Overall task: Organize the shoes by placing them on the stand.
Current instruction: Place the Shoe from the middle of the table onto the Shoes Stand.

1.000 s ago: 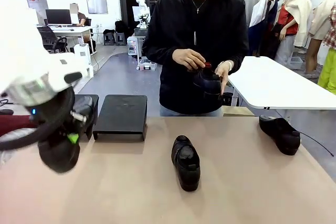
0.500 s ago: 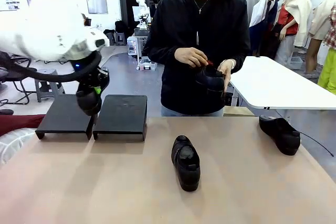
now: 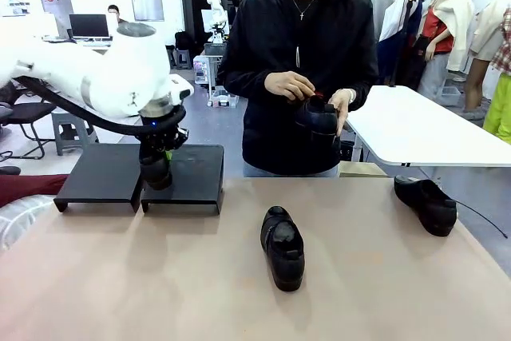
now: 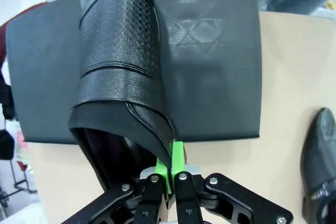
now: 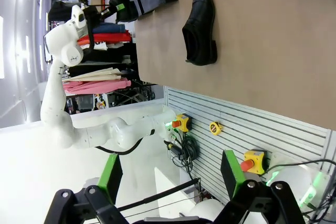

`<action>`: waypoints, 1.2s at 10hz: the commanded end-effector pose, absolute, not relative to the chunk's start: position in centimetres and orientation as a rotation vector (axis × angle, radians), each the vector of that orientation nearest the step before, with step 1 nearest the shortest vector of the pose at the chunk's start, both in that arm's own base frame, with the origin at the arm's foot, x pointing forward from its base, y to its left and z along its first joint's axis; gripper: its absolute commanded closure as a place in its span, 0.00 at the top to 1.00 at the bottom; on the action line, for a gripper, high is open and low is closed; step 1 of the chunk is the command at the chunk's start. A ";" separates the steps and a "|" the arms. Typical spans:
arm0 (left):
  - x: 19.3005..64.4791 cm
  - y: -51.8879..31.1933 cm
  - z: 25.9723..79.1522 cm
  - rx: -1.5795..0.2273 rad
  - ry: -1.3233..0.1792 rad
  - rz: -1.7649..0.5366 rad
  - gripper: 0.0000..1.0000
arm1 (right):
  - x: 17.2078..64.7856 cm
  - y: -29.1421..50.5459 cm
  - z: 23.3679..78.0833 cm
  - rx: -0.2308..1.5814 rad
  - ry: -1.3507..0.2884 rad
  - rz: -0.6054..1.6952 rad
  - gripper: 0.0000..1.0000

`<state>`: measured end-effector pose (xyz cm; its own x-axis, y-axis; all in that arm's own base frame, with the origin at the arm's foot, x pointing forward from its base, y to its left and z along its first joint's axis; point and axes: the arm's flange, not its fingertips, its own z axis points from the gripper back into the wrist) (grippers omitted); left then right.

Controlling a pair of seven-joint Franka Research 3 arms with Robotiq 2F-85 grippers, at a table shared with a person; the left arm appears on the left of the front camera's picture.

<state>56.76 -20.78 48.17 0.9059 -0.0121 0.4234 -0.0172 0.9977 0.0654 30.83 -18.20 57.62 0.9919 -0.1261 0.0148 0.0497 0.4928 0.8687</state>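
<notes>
Left end effector point(image 4: 172, 156) pinches a shoe point(image 4: 121, 66) over the black stand point(image 3: 192, 172) on the tan table point(image 3: 383, 277) (right end effector point(image 5: 170, 161) spread).

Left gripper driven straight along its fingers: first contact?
The left gripper is shut on a shoe that leads it, so the shoe's toe would likely meet the top of the black stand first; the gap is hard to judge.

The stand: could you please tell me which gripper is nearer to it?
Left. The left gripper holds a shoe over the stand; the right gripper hangs open, far off.
</notes>
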 end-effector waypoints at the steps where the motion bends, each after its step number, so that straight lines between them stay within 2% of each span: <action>1: 57.7 -22.1 47.5 0.133 -0.505 0.047 0.00 | 30.8 -18.1 58.2 1.067 -0.074 -0.117 1.00; 7: 58.9 -21.9 44.8 0.191 -0.579 -0.072 0.00 | 30.8 -18.1 58.2 1.067 -0.074 -0.117 1.00; 8: 59.0 -22.0 44.5 0.197 -0.578 -0.081 0.28 | 30.8 -18.1 58.2 1.067 -0.074 -0.117 1.00; 9: 58.9 -22.3 44.3 0.206 -0.578 -0.099 0.88 | 30.8 -18.1 58.2 1.067 -0.074 -0.117 1.00; 10: 58.7 -22.6 44.2 0.212 -0.585 -0.120 1.00 | 30.8 -18.1 58.2 1.067 -0.074 -0.117 1.00; 12: 58.3 -22.7 44.4 0.228 -0.599 -0.125 1.00 | 30.8 -18.1 58.2 1.067 -0.074 -0.117 1.00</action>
<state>58.22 -22.89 44.38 0.8389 -0.1768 0.5149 0.0633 0.9711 0.2303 30.83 -18.20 57.62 0.9919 -0.1261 0.0148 0.0497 0.4928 0.8687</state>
